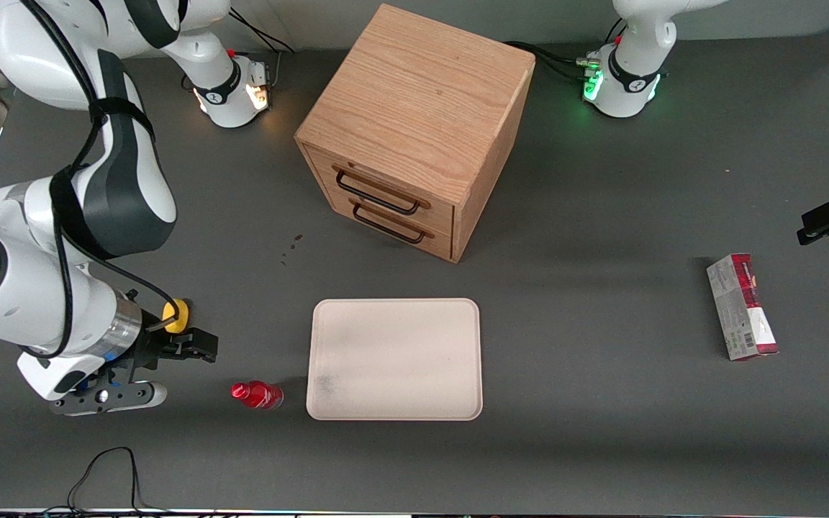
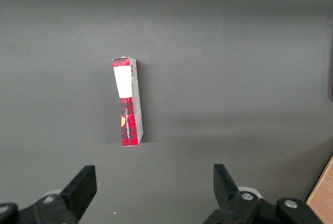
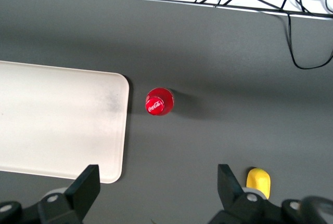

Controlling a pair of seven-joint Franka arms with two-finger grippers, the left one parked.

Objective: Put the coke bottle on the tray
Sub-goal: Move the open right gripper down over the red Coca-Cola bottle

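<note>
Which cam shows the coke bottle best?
Right wrist view: the coke bottle shows from above, cap logo readable, standing beside the tray, with the open claw apart from it. The front view shows it small. The left wrist view misses it.

Right arm bent low, its gripper (image 3: 155, 185) apparently pointing downward above the table, fingers (image 3: 86, 182) spread apart.

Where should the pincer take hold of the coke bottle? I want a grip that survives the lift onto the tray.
The coke bottle stands upright on the table beside the tray, its cap facing the wrist camera. Best to descend from above and close on the body just under the cap, probably. The open pincer hangs above the table, nothing held.
</note>
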